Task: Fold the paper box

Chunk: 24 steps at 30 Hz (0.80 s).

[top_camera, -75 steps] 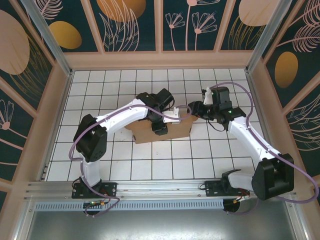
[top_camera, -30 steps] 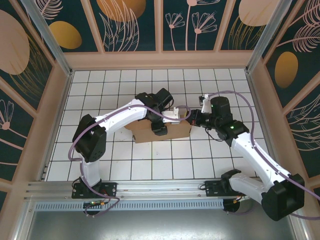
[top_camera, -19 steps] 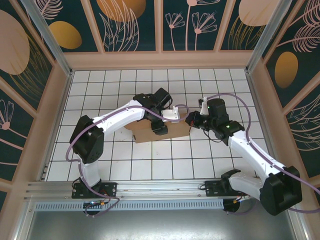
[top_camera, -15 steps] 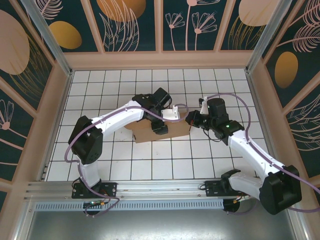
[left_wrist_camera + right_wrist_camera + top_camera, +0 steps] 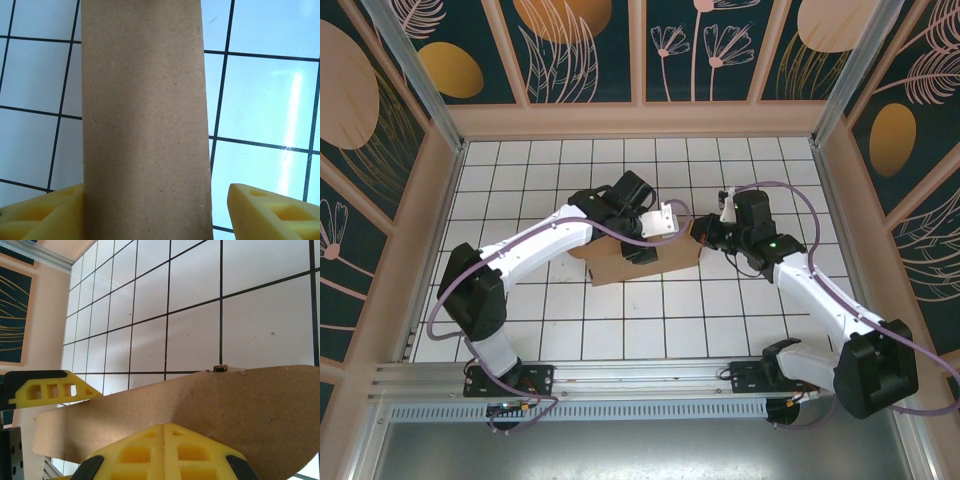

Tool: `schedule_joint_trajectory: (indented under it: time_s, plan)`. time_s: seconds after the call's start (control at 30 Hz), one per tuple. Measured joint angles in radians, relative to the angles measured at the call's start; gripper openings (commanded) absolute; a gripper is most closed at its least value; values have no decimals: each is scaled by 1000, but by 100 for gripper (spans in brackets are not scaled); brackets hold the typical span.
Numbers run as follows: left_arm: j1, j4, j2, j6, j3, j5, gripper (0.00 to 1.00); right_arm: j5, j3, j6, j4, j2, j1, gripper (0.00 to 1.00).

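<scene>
White-tiled bench (image 5: 570,330), ruled with a black grid and enclosed by dark teal wall panels (image 5: 570,50) bearing leaf and flower motifs in pale wooden frames.

Paper box (image 5: 675,262): plain brown cardboard lying on the bench. It sits beneath the left jaws, and its long side runs across to the right jaws.

Left arm (image 5: 535,243): reaches in from its base and hangs its jaws over the middle of the box.

Right arm (image 5: 810,290): bends round so that its jaws meet the end of the box farthest from the left jaws.

Left jaws: wide apart. In the left wrist view a straight strip of the cardboard runs directly away from them through the gap. One yellow fingertip (image 5: 45,210) lines up flush with one long edge of the strip. The other fingertip (image 5: 272,212) stands clear of the opposite edge, with bare tile between.

Right jaws: shut, with a round-cornered flap of the box slanting behind them. Both yellow fingers lie in front of the flap and cover its lower part. A finger (image 5: 50,387) of the left jaws sits just above the flap's upper edge, toward its tip. Whether either finger presses on the cardboard cannot be told from this angle.
</scene>
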Motion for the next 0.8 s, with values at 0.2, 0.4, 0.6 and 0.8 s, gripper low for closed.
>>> schedule_joint_trajectory:
  time_s: [0.2,0.4,0.6,0.8]
  plan:
    - [2,67,-155,-169,-42,-5,46,1,0,0,0,1,0,0]
    - [1,149,-317,-566,-43,-207,31,6,0,4,-2,1,0,0]
    - [10,198,-546,-1077,-302,-318,58,28,3,15,-8,-3,0,0]
    - [47,126,-781,-1486,-449,-408,62,49,3,26,-28,-16,2,0]
